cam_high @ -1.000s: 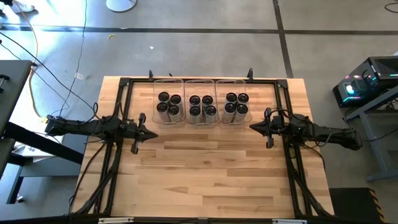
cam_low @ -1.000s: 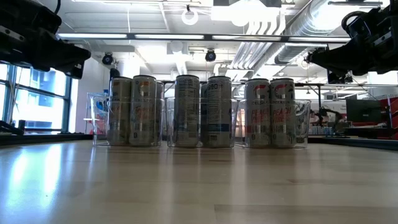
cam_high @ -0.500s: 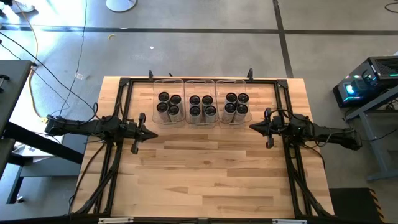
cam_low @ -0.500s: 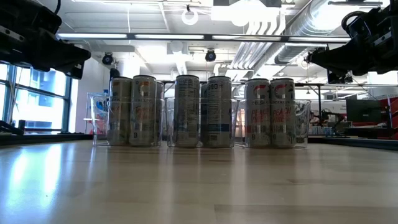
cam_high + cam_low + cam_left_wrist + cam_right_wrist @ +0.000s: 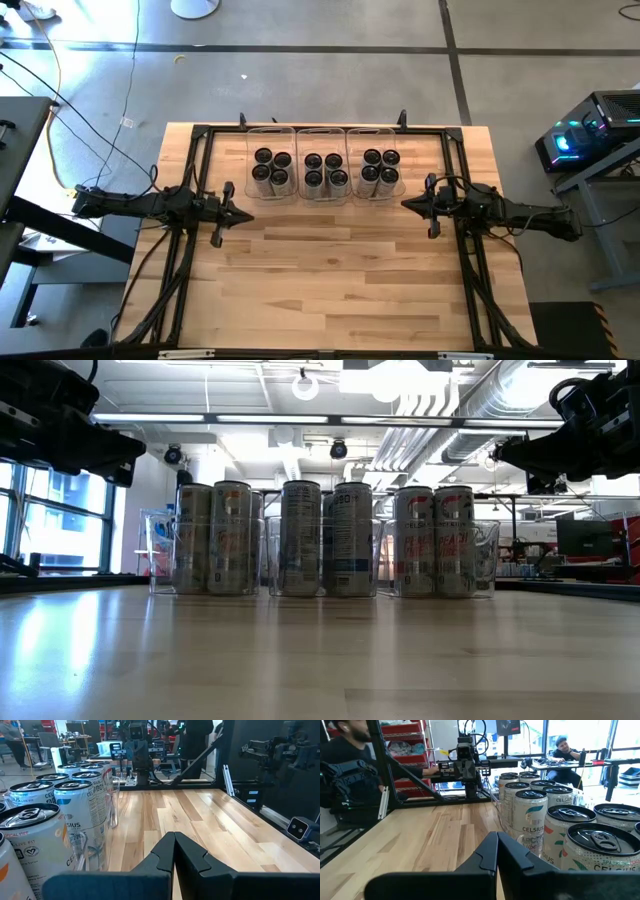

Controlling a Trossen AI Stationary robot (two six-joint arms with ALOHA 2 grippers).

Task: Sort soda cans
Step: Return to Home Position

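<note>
soda cans (image 5: 323, 172) stand upright in three groups of four, each group in its own clear bin (image 5: 272, 131), and the three bins sit side by side in a row at the far middle of the table (image 5: 340, 290). that looks sorted to me, with the job as good as done. left gripper (image 5: 246, 214) hangs over the left part of the table, near the left bin's front corner but apart from it, its fingers (image 5: 159, 856) pressed together on nothing. right gripper (image 5: 406, 203) mirrors it on the right side, fingers (image 5: 485, 855) pressed together and empty too. both point inward toward each other and sit off the bins, which reads as arms parked out of the way rather than reaching. around them: black frame rails (image 5: 200, 150) along the table's edges, a lit computer box (image 5: 590, 130) off to the right, and a seated person (image 5: 564, 747) in the room beyond. closest obstacles to either arm are the bin walls and those rails.
</note>
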